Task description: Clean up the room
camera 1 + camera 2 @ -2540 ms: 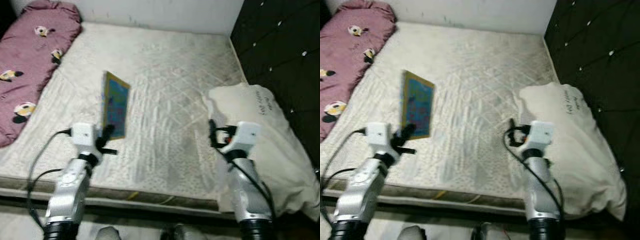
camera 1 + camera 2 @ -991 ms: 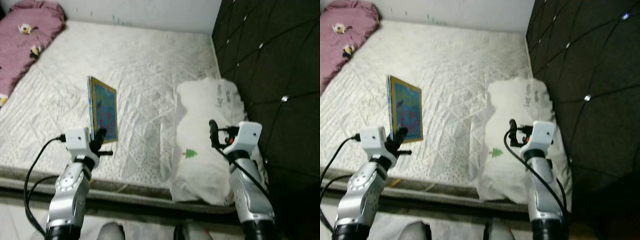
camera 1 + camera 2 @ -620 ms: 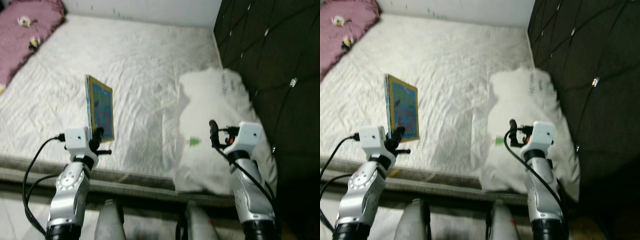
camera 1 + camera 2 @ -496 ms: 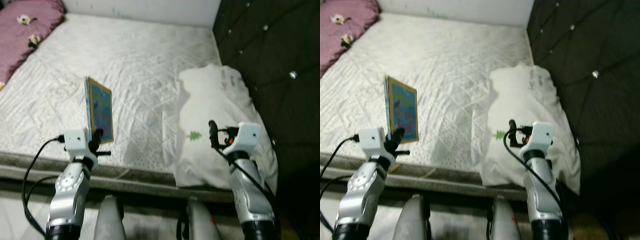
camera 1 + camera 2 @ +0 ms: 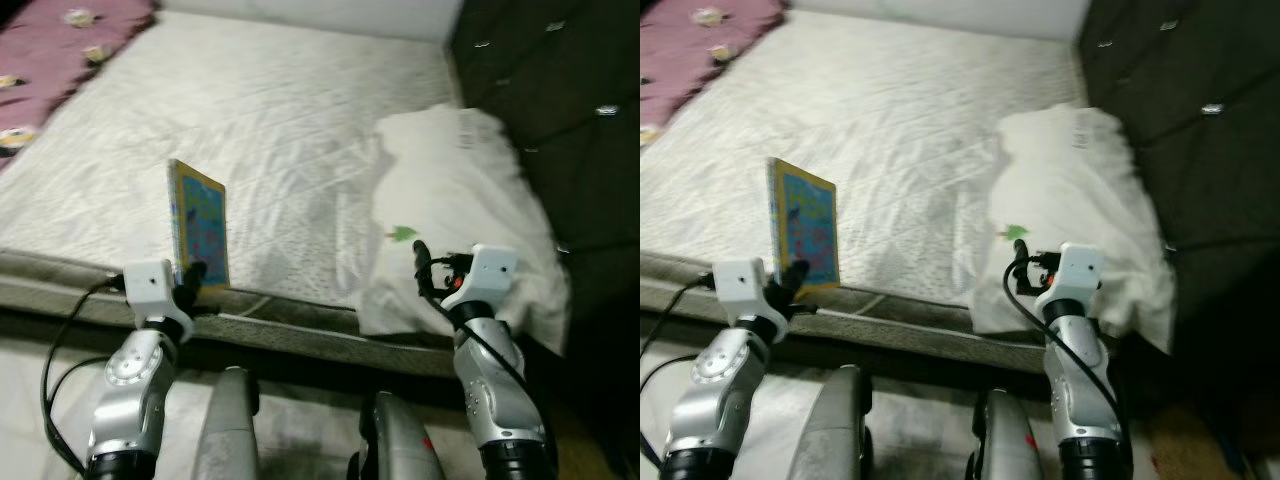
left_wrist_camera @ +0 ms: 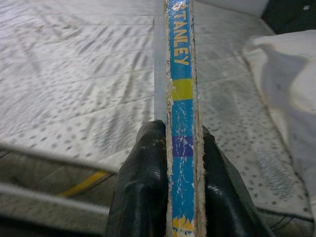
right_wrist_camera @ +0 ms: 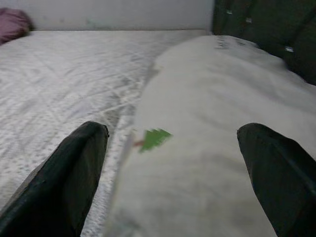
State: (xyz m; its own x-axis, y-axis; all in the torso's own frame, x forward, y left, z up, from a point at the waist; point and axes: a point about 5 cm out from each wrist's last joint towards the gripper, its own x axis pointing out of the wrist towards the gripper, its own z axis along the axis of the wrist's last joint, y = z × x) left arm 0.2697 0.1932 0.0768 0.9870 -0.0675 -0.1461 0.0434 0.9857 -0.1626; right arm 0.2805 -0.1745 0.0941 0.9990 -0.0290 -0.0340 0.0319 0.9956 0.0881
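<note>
The left claw (image 5: 190, 275) grips a colourful book (image 5: 199, 224) upright by its spine above the bed (image 5: 290, 110) edge, the right claw (image 7: 168, 173) spread open toward the white pillow (image 5: 455, 190); keeping the book vertical should prevent slipping.

place: bedroom | signs: quilted mattress (image 5: 300, 130), white pillow (image 5: 460, 210), dark tufted headboard (image 5: 560, 90)
</note>
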